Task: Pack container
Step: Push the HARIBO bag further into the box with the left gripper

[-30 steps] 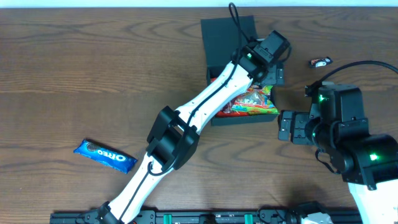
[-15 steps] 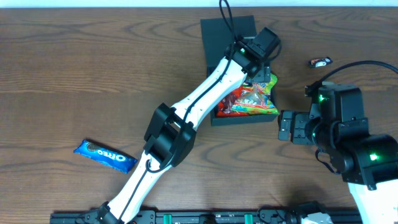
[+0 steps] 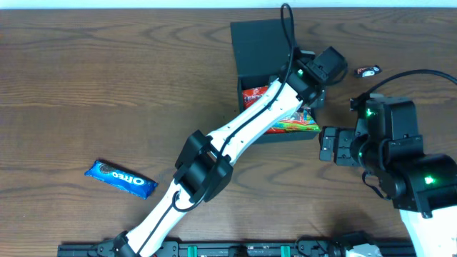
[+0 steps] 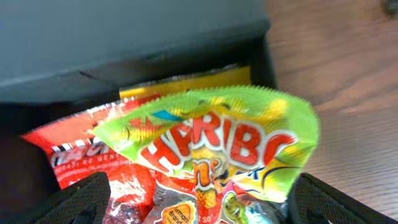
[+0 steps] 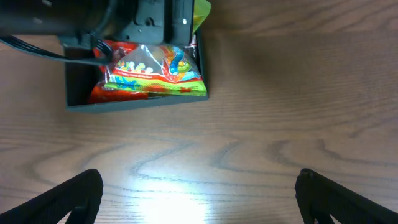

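The container (image 3: pixel 263 43) is a dark box with its flap lid open at the back; it also shows in the left wrist view (image 4: pixel 124 37) and the right wrist view (image 5: pixel 137 104). Inside lie a green Haribo bag (image 4: pixel 217 143), a red packet (image 4: pixel 74 155) and a yellow packet (image 4: pixel 186 84). The Haribo bag (image 3: pixel 296 123) sits at the box's front right. My left gripper (image 4: pixel 198 199) is open just above the bag, one finger on each side of it, over the box's right side (image 3: pixel 308 100). My right gripper (image 5: pixel 199 199) is open and empty over bare table, right of the box (image 3: pixel 327 145).
A blue Oreo packet (image 3: pixel 120 178) lies on the wooden table at the front left. A small wrapped candy (image 3: pixel 368 71) lies at the back right. My left arm (image 3: pixel 235 132) stretches diagonally across the table to the box.
My left wrist has swung to the right over the box's right edge. The red packet now shows at the box's left. The right arm has not moved.
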